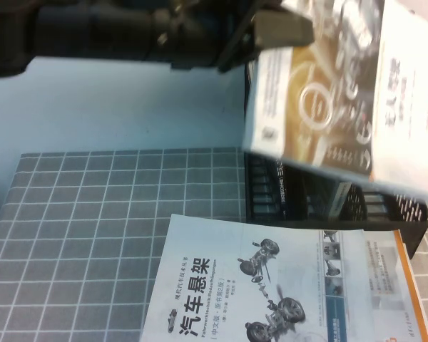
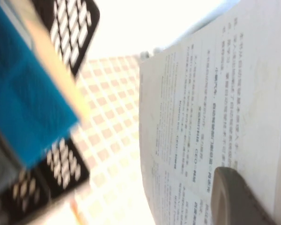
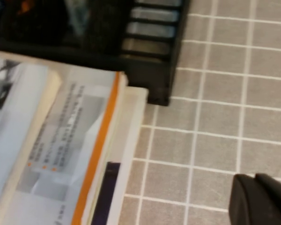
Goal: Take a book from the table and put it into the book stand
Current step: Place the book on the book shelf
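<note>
My left gripper (image 1: 274,32) is shut on the top edge of a book (image 1: 342,85) with a gold and white cover and holds it tilted in the air above the black mesh book stand (image 1: 321,196). In the left wrist view one finger (image 2: 234,197) presses on the book's printed white cover (image 2: 215,93), and the stand (image 2: 70,28) shows with a blue book (image 2: 23,103) in it. My right gripper (image 3: 249,177) is shut and empty, low over the checked mat to the right of the stand (image 3: 145,51). It is out of the high view.
A white book with a car chassis picture (image 1: 271,285) lies flat in front of the stand, on top of an orange-edged book (image 3: 98,150). The grey checked mat (image 1: 78,228) covers the table to the left.
</note>
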{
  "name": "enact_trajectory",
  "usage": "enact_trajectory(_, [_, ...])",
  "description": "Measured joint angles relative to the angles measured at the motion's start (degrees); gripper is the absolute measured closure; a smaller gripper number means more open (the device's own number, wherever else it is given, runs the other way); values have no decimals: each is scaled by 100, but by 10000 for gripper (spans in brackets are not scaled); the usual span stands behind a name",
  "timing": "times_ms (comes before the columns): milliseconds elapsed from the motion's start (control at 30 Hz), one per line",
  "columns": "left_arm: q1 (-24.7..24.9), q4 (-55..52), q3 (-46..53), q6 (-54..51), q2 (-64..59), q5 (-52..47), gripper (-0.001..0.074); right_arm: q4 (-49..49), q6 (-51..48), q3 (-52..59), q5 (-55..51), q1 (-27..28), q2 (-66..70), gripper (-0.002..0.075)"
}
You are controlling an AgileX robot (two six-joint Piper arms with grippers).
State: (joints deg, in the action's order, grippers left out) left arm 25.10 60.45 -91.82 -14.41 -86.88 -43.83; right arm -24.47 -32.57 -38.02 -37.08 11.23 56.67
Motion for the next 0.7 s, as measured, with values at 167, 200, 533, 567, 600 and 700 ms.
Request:
enact_trajectory(167, [335, -426, -1120, 644, -866, 484, 636, 70, 159, -24, -162, 209, -27, 729])
enact_trajectory(200, [403, -545, -1357, 812, -1026, 560, 636, 81, 164, -24, -172, 222, -20, 729])
enact_trajectory(533, [1012, -3645, -3268, 3164, -2564, 176, 636, 81, 186, -24, -353, 232, -1, 729])
enact_trajectory(567, [1054, -3948, -3350, 3362, -2618, 74, 636, 81, 186, -24, -379, 232, -1, 729])
enact_trajectory(600, [1102, -4225, -3408, 3506, -2643, 6, 636, 81, 186, -24, -397, 232, -1, 729])
enact_trajectory(700, [1237, -4851, -3477, 3927, -2708, -107, 636, 81, 186, -24, -425, 232, -1, 729])
